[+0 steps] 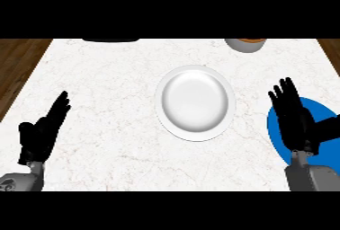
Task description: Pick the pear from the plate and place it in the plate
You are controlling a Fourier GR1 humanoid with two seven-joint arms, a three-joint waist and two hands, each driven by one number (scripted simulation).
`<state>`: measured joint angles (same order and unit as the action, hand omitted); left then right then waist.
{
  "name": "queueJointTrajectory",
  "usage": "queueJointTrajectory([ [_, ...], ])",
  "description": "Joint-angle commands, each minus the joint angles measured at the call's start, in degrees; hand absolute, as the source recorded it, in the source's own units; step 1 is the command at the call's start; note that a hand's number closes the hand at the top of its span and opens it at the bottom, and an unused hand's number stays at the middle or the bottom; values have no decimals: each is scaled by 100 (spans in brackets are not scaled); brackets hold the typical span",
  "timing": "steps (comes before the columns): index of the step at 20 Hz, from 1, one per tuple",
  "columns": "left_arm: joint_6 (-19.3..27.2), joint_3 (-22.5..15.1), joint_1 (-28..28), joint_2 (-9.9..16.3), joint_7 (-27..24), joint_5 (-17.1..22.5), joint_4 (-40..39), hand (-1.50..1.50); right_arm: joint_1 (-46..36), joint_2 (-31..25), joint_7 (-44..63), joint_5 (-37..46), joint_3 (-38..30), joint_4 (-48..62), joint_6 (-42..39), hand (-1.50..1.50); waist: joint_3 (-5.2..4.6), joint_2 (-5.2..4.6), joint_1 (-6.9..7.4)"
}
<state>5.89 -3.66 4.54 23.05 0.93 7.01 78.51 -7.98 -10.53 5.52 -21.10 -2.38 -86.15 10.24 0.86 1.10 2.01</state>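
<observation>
A white plate (195, 102) lies in the middle of the marble counter, with nothing on it. A blue plate (324, 112) lies at the right edge, largely covered by my right hand (293, 120), which is over it with straight fingers pointing away from me. No pear shows; it may be hidden under that hand. My left hand (44, 130) rests open at the lower left, fingers up, far from both plates.
A grey bowl (245, 44) with something brown in it sits at the counter's far edge, right of centre. A dark object (111, 40) shows at the far edge on the left. Wooden floor borders the counter on both sides.
</observation>
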Motion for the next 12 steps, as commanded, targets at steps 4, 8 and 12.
queueJointTrajectory([
  [4, 108, -100, 713, -78, -91, -299, 157, 0, -1774, -554, 1117, 640, -288, 1791, 906, -150, -90, -205, 34],
  [8, -70, -314, 804, -188, -55, -224, 364, 0, -1359, -1967, 1194, 2490, 1455, 1862, -190, 150, -327, -410, 470],
  [12, 80, -306, 1206, -384, 399, -221, 204, 0, -1975, -1184, 2203, 2706, 1150, 3128, 1005, -150, -86, -191, 20],
])
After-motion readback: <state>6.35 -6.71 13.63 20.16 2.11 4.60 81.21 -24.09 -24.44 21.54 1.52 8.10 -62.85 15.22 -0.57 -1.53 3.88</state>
